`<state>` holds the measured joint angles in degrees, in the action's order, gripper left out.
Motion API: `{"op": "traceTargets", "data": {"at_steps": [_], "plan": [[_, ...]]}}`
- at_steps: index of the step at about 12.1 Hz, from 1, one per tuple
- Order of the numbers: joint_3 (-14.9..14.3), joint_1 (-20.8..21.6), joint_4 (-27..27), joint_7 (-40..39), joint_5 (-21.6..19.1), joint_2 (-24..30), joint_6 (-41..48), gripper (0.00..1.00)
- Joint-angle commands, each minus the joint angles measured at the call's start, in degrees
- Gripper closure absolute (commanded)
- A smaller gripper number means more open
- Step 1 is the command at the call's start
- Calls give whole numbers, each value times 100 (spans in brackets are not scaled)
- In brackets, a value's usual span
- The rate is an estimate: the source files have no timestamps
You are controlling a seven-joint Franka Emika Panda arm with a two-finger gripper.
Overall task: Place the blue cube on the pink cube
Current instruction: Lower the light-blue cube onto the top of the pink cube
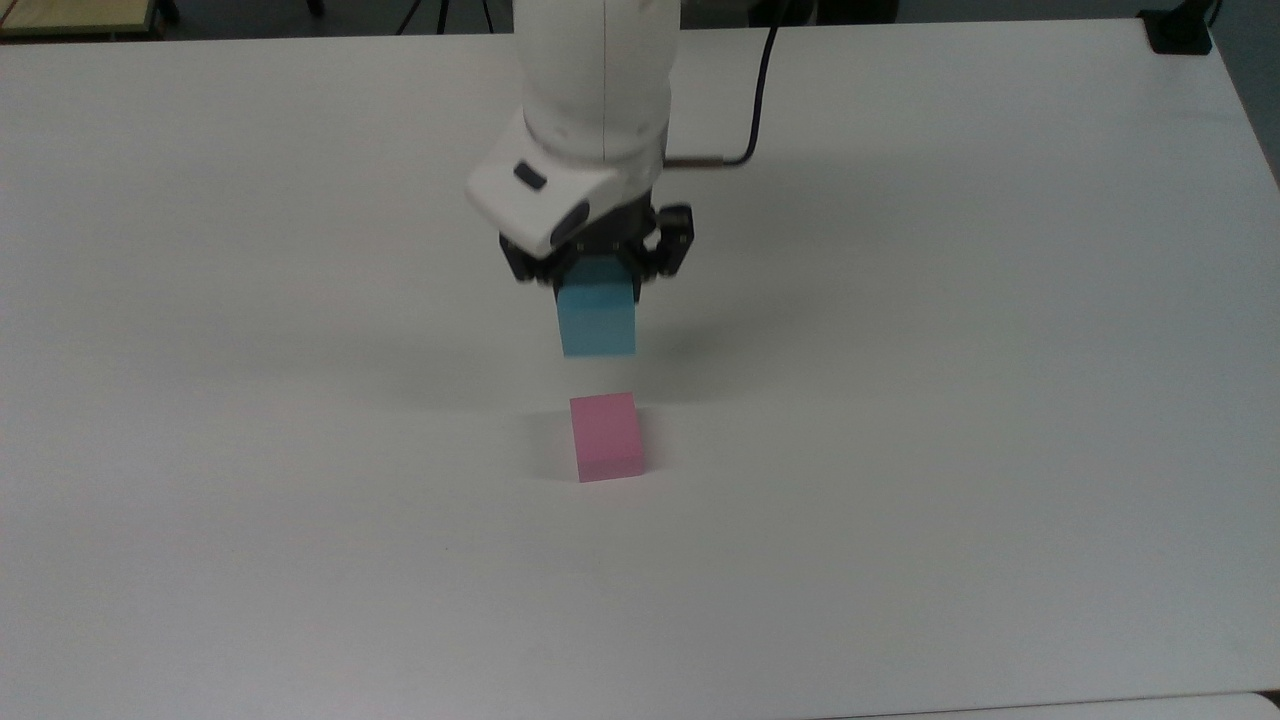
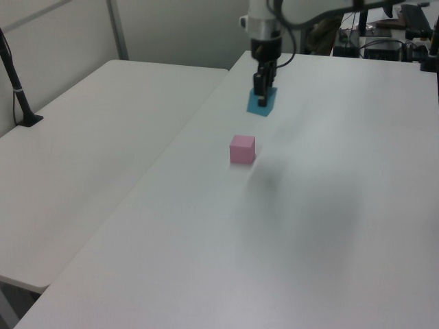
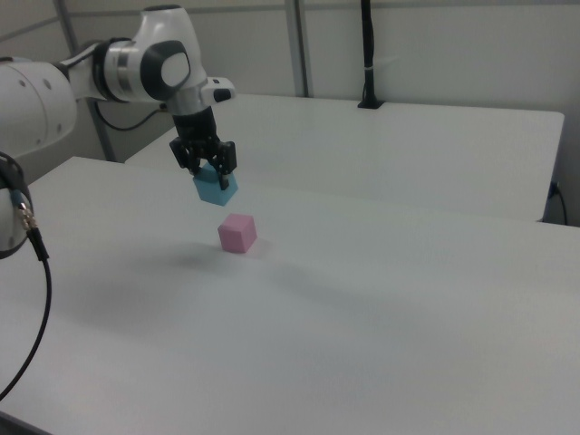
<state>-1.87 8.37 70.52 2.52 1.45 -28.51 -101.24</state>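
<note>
White table (image 1: 1000, 400), matte and flat; pink cube (image 1: 606, 436) resting directly on it near centre in the top view.

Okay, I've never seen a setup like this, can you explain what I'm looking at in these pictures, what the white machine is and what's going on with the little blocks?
The white machine is a robot arm. At its end is a black two-finger gripper that works like a hand. The three pictures show the same moment from three cameras placed around the scene: one looks down along the table, the other two look from its sides. On the white table sits one small pink cube. The gripper is shut on a blue cube and holds it in the air, above the table and near the pink cube but not touching it. The job is to set the blue cube on the pink one, which is not yet done.
</note>
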Motion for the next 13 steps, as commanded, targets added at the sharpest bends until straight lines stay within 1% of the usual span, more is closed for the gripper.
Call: {"op": "traceTargets", "data": {"at_steps": [1, 5, 8, 11, 13], "plan": [[-41, 42, -459, 74, -57, -435, -308, 54], [-15, 86, -460, 161, -40, -462, -370, 54], [-15, 174, -434, 179, -4, -760, -545, 54], [-15, 297, -363, 521, 355, -1050, -897, 53], [-15, 297, -363, 522, 365, -1095, -906, 51]]}}
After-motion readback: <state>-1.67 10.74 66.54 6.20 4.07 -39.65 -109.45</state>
